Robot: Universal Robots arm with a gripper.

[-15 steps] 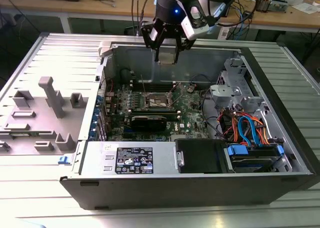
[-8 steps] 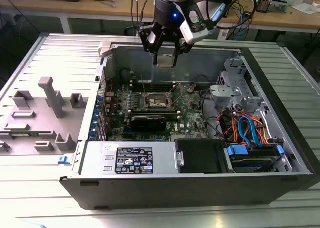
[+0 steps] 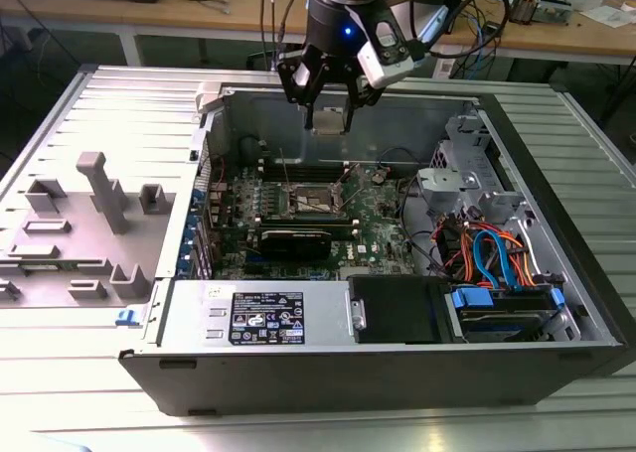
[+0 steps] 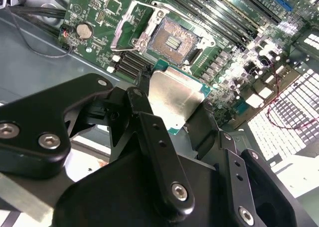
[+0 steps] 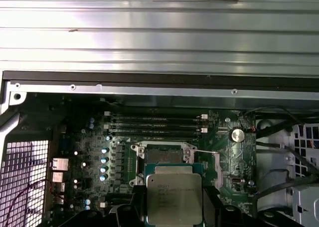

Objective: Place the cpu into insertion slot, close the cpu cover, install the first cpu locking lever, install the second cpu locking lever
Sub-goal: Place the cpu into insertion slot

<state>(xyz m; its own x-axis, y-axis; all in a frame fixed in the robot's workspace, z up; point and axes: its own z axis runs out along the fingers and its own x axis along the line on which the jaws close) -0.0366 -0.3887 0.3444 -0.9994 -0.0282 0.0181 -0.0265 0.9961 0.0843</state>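
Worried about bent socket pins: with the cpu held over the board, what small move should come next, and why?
Probably a slow, short descent toward the slot. The gripper is shut on the cpu, which hangs well above the board; the slot lies bare, its cover swung open. Whether the cpu is centred over it I cannot tell, so check on the way.

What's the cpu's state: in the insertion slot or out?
Out: the hand grips the cpu above the motherboard, and the insertion slot shows bare contacts.
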